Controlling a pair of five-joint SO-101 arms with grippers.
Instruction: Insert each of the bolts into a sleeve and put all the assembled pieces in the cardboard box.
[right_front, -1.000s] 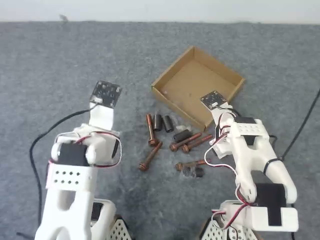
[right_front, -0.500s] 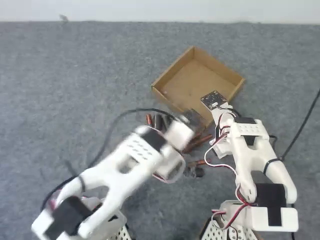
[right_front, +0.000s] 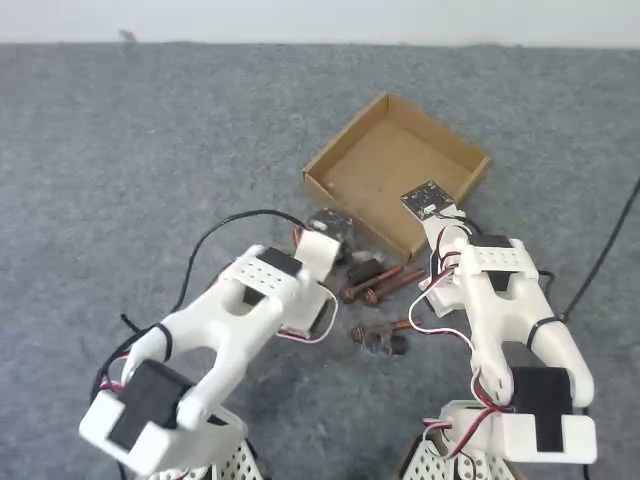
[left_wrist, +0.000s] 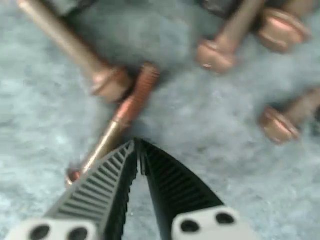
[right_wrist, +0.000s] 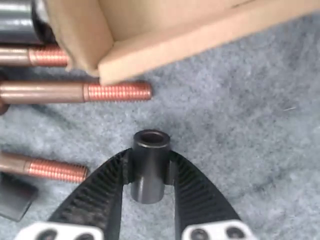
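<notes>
The left tool (left_wrist: 136, 145) has swung in from the left side to the bolts (right_front: 372, 281) in the middle. It is clenched and empty, just over one bolt (left_wrist: 116, 129). The right tool (right_wrist: 150, 157) grasps a sleeve (right_wrist: 149, 175) just beside the box (right_wrist: 165, 47), so I think insertion can begin soon.

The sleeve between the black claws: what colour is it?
Dark grey, nearly black. The sleeve shows best in the right wrist view.
</notes>
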